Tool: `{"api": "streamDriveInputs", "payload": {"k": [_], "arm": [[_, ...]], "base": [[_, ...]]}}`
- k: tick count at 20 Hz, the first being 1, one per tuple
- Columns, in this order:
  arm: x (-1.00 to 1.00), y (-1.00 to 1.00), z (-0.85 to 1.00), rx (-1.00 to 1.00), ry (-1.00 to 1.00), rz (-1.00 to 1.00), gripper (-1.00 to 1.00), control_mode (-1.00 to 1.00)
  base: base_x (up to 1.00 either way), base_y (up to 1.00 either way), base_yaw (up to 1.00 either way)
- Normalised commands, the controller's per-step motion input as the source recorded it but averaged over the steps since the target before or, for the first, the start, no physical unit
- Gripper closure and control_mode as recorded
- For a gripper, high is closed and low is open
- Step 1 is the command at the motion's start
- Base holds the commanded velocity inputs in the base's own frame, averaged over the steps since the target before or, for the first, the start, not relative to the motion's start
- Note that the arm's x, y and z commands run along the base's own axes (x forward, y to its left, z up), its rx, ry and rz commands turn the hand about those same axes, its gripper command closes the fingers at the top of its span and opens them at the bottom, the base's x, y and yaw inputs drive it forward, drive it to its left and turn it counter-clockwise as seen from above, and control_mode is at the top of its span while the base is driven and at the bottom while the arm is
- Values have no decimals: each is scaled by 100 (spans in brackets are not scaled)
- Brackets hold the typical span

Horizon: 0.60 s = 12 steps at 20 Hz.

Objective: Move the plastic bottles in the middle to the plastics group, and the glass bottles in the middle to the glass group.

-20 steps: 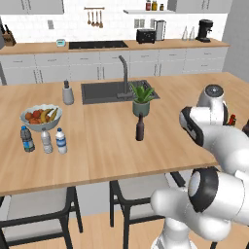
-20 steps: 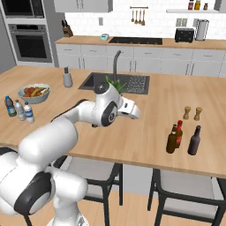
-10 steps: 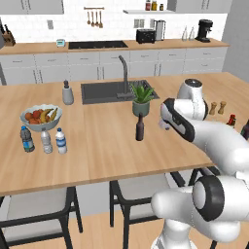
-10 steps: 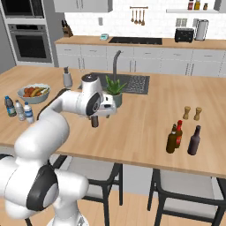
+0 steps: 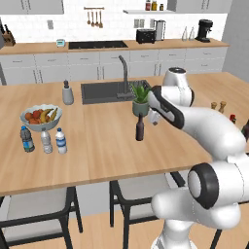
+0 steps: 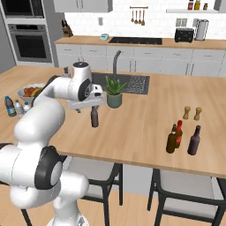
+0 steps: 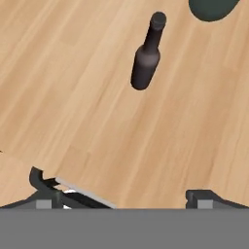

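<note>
A slim dark maroon glass bottle (image 5: pixel 139 129) (image 6: pixel 94 116) (image 7: pixel 146 56) stands upright alone in the middle of the island counter, in front of the potted plant. My gripper (image 5: pixel 155 120) (image 6: pixel 83 109) (image 7: pixel 119 192) hovers just beside it, open, with nothing between its fingers. At the right, the amber glass bottle (image 6: pixel 171 139) stands with the red-capped brown bottle (image 6: pixel 178 132) and the near-black bottle (image 6: pixel 193 140). At the left, the bright-blue-labelled plastic bottle (image 5: pixel 61 141) stands beside the dark-blue-labelled bottle (image 5: pixel 26 138) and the pale one (image 5: pixel 45 141).
A potted plant (image 5: pixel 141 99) (image 6: pixel 114 93) stands by the sink (image 5: pixel 104 91) behind the maroon bottle. A fruit bowl (image 5: pixel 39 115) sits behind the plastic bottles. Wooden shakers (image 6: pixel 192 113) stand behind the glass group. A soap dispenser (image 5: pixel 67 93) stands left of the sink.
The arm has swung from the right side of the island leftwards to the maroon bottle in the middle. The gripper stayed open and empty. The bottles have not moved.
</note>
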Motion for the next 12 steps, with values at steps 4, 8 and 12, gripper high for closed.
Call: {"api": "streamDriveInputs", "payload": {"k": [4,8,12], "arm": [[53,16,-7,0,-12,0,-100,-100],[69,16,-14,2,-5,-3,-100,-100],[66,21,-11,6,-1,-5,-100,-100]], "base": [[0,0,0],[0,0,0],[0,0,0]]}}
